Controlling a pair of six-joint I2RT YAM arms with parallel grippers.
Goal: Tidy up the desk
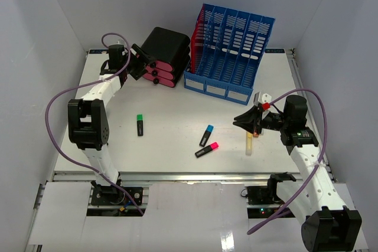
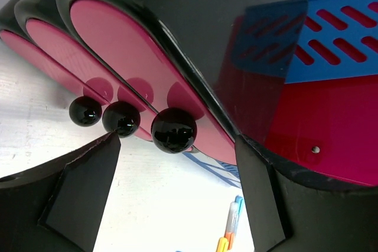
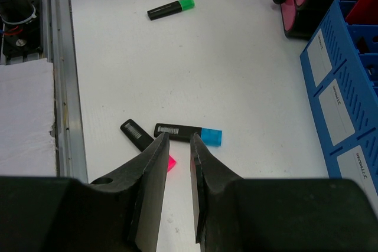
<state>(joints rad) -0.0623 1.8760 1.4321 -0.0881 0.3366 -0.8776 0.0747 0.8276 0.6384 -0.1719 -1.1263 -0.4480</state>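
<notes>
The white desk (image 1: 177, 101) carries a green highlighter (image 1: 140, 124), a blue highlighter (image 1: 206, 135), a pink highlighter (image 1: 207, 149) and a yellowish pen (image 1: 250, 143). My left gripper (image 1: 139, 61) is open and empty at the front of a black drawer unit with pink fronts (image 1: 166, 56). In the left wrist view its jaws (image 2: 174, 190) stand wide just below the nearest black knob (image 2: 173, 129). My right gripper (image 1: 245, 121) hovers above the desk with a narrow gap and nothing in it. In the right wrist view its tips (image 3: 177, 140) hang over the blue highlighter (image 3: 189, 133) and pink highlighter (image 3: 142, 140).
A blue file rack (image 1: 231, 51) with a red file (image 1: 200, 30) at its left end stands at the back, right of the drawer unit. Metal rails (image 1: 177, 175) edge the desk. Grey walls close in on both sides. The green highlighter (image 3: 171, 7) lies far from my right gripper.
</notes>
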